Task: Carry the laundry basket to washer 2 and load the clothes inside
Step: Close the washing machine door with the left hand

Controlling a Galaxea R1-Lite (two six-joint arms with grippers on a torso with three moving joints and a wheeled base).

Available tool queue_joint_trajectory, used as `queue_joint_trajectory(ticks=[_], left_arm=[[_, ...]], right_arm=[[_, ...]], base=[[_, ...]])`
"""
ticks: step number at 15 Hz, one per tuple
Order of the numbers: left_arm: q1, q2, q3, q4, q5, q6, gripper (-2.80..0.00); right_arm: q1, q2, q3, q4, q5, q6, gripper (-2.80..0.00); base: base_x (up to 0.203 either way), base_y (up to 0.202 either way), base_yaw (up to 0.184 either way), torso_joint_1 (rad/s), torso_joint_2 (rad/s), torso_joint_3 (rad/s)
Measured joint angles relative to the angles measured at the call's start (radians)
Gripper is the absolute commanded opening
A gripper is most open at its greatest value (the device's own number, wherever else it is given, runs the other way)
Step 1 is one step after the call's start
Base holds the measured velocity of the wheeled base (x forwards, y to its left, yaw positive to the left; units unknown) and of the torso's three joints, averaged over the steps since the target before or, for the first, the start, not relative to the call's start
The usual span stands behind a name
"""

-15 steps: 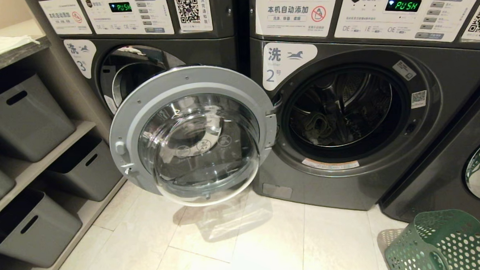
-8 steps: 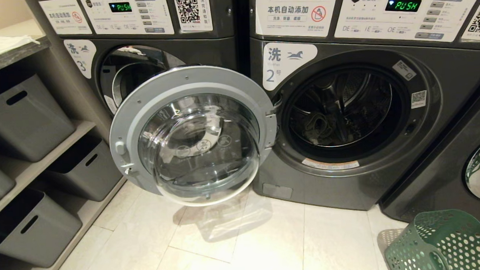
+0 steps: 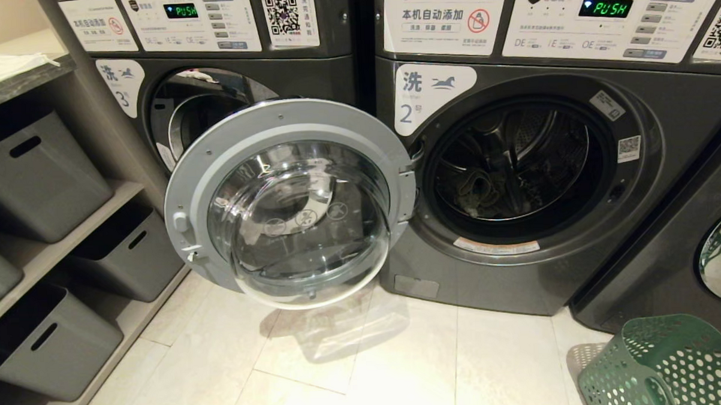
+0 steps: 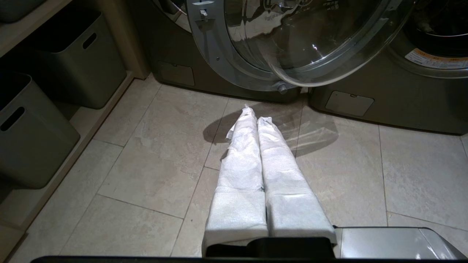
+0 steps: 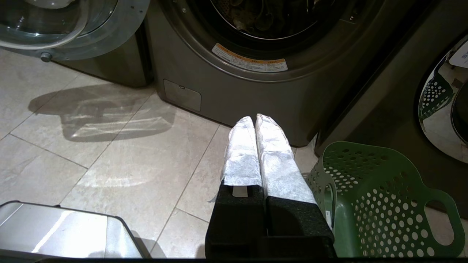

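I see washer 2 (image 3: 515,179) with its door (image 3: 288,202) swung wide and clothes (image 3: 477,189) in the drum. The laundry basket (image 5: 380,201) stands on the floor before it, beside my right gripper (image 5: 256,118); left gripper (image 4: 255,111) too is pressed closed, empty.

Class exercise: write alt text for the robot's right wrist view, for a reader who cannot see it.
The right gripper, fingers wrapped in white and shut on nothing, hangs over pale floor tiles before washer 2, whose open drum holds dark clothing. The green laundry basket stands on the floor beside the gripper.
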Motion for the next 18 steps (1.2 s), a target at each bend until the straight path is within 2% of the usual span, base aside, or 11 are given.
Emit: queue_joint_trajectory(ticks=[5, 18], left_arm=[[0.000, 0.000, 0.000, 0.000, 0.000, 0.002, -2.80], [0.000, 0.000, 0.000, 0.000, 0.000, 0.000, -2.80]], right_arm=[[0.000, 0.000, 0.000, 0.001, 0.000, 0.000, -2.80], [0.000, 0.000, 0.003, -0.008, 0.002, -0.005, -2.80]], base=[[0.104, 0.000, -0.001, 0.003, 0.00, 0.003], [0.000, 0.000, 0.000, 0.000, 0.00, 0.000]])
